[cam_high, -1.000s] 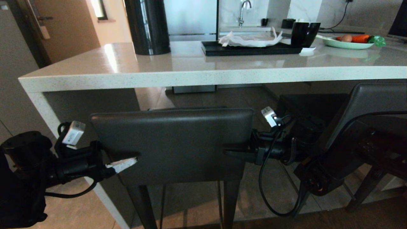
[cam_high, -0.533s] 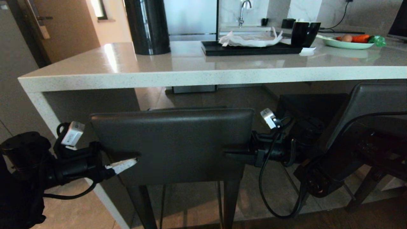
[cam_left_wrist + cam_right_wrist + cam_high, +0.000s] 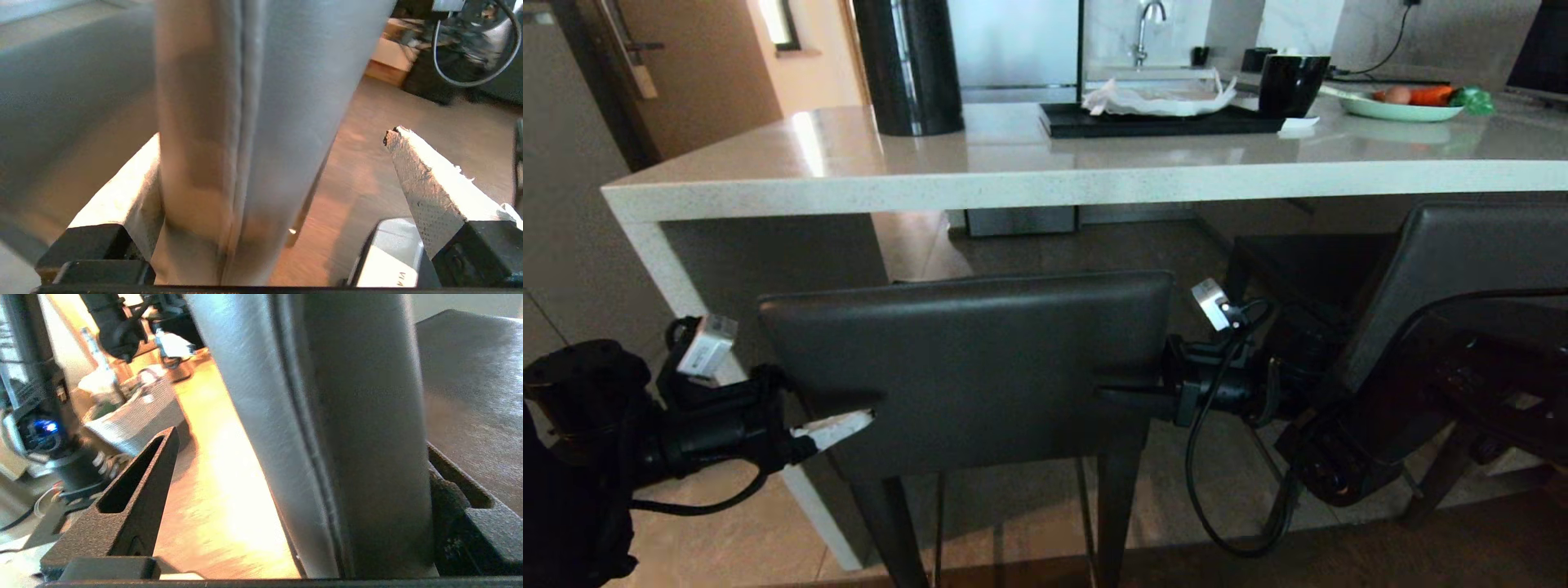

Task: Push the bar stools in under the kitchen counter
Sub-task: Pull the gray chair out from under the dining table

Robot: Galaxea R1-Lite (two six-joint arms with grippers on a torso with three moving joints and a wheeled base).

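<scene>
- Near stool (image 3: 968, 371): backrest sits in front of the bench (image 3: 1029, 184), below the level of the slab edge and short of it. The seat is hidden behind the backrest, so I can't tell how much of it is already under the slab. My read: partly in, not home yet.
- Left end effector (image 3: 837, 425) is at the backrest's left edge, jaws wide. In the left wrist view the padded edge (image 3: 245, 134) runs up between the fingers, lying against one finger and clear of the other. It straddles the edge and does not clamp it.
- Right end effector (image 3: 1123, 396) is at the backrest's right edge, also spread wide. In the right wrist view the backrest edge (image 3: 327, 428) sits between the fingers: one finger stands well off, the other is close or touching. Hard to call from that angle.
- So both arms bracket the backrest from either side. Looks like a two-handed pull back from the bench, with the drive probably coming from the base rather than the arms.
- Second stool (image 3: 1462, 278), on the right, is turned at an angle, with its backrest tilted relative to the bench front. Its seat (image 3: 1307, 261) seems to reach under the slab, but the stool isn't squared up. Counts as not done.
- Left to do, judged from this: push the near stool in until the backrest meets or nears the slab edge, release, then reposition and straighten/push the right one.
- Risk: the wide jaws give no lateral hold, so the stool could yaw if its legs drag unevenly on the floor (image 3: 1029, 506).
</scene>
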